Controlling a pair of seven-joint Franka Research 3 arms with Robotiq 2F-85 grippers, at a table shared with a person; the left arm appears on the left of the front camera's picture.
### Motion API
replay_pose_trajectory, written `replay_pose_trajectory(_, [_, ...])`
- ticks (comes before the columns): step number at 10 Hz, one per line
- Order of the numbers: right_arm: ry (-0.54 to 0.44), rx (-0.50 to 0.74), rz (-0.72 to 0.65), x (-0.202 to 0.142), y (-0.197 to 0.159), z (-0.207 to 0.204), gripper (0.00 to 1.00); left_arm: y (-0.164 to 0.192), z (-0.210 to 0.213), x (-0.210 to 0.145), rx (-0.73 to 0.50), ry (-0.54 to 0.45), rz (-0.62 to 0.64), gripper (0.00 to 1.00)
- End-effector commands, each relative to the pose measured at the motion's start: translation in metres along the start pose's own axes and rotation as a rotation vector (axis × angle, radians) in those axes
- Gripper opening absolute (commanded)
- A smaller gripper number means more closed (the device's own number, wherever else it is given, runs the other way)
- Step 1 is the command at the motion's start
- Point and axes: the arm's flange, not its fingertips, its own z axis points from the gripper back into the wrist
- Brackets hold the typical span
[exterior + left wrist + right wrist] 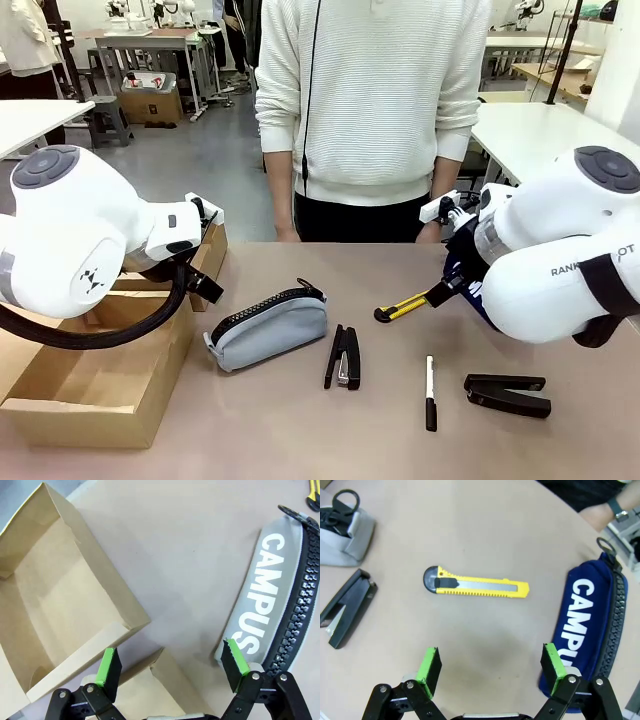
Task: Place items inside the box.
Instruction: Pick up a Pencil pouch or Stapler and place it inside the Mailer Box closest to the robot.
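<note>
Cardboard box [50,590] looks empty from our left wrist, so we judge nothing packed yet. The grey-blue zip pouch [268,330], black stapler [343,357], second stapler [507,394], marker [430,392] and utility knife [405,307] lie on the table [300,440]. Our left gripper [172,662] and right gripper [492,662] both gape wide, holding nothing, and the right wrist shows the navy "CAMPUS" pouch [592,625], which the arm masks from the front.
</note>
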Motion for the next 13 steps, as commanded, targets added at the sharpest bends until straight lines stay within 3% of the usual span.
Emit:
replay_pose_trajectory(1, [-0.001,0.0,0.0,0.0,0.0,0.0,1.0,0.0,0.0,0.0,0.0,0.0,0.0,1.0])
replay_pose_trajectory(4, [0.0,0.0,0.0,0.0,0.0,0.0,1.0,0.0,0.0,0.0,0.0,0.0,0.0,1.0])
replay_pose_trajectory(5, [0.007,0.035,-0.01,0.007,-0.004,0.012,1.0,0.003,0.023,0.008,-0.07,-0.02,-0.037,1.0])
replay_pose_trajectory(6, [0.022,0.1,-0.11,0.012,-0.012,0.037,1.0,0.002,0.053,0.009,-0.129,-0.017,-0.014,1.0])
replay_pose_trajectory(8, [0.017,0.202,-0.305,0.016,-0.039,0.126,1.0,0.02,0.145,0.01,-0.186,-0.016,0.084,1.0])
replay_pose_trajectory(9, [-0.024,0.274,-0.338,-0.008,-0.052,0.18,1.0,0.033,0.189,-0.009,-0.162,-0.053,0.077,1.0])
replay_pose_trajectory(10, [-0.086,0.37,-0.361,-0.042,-0.07,0.22,1.0,0.047,0.215,-0.036,-0.252,-0.076,0.074,1.0])
replay_pose_trajectory(11, [-0.119,0.422,-0.482,-0.079,-0.094,0.248,1.0,0.074,0.235,-0.06,-0.352,-0.115,0.118,1.0])
replay_pose_trajectory(12, [-0.162,0.504,-0.573,-0.121,-0.12,0.267,1.0,0.102,0.246,-0.083,-0.468,-0.191,0.223,1.0])
replay_pose_trajectory(13, [-0.238,0.573,-0.694,-0.169,-0.15,0.276,1.0,0.152,0.248,-0.113,-0.569,-0.286,0.382,1.0])
